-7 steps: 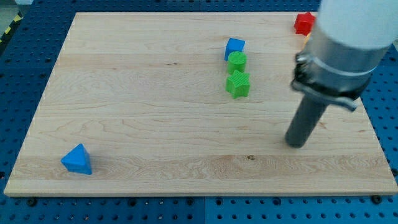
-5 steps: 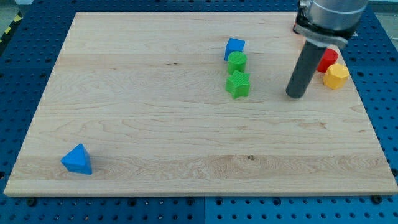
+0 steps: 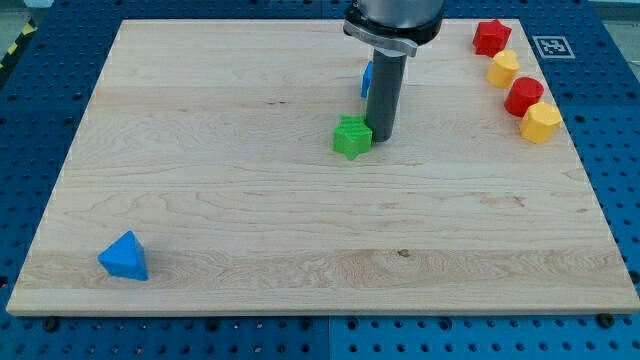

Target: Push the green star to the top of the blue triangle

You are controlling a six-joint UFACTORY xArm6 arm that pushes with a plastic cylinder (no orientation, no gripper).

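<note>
The green star (image 3: 351, 136) lies near the board's middle, a little toward the view's top. My tip (image 3: 381, 137) stands right against its right side. The blue triangle (image 3: 125, 257) sits far off at the view's bottom left of the wooden board (image 3: 200, 160). The rod and arm hide most of a blue block (image 3: 367, 78) above the star; the green round block seen earlier is hidden behind the rod.
At the view's top right stand a red star-like block (image 3: 490, 37), a yellow block (image 3: 503, 69), a red block (image 3: 523, 96) and another yellow block (image 3: 541, 122), in a slanted row near the board's right edge.
My tip moved up and then left, from the board's right to the green star's right side. The star has slid left and slightly down. The rod now covers the green round block.
</note>
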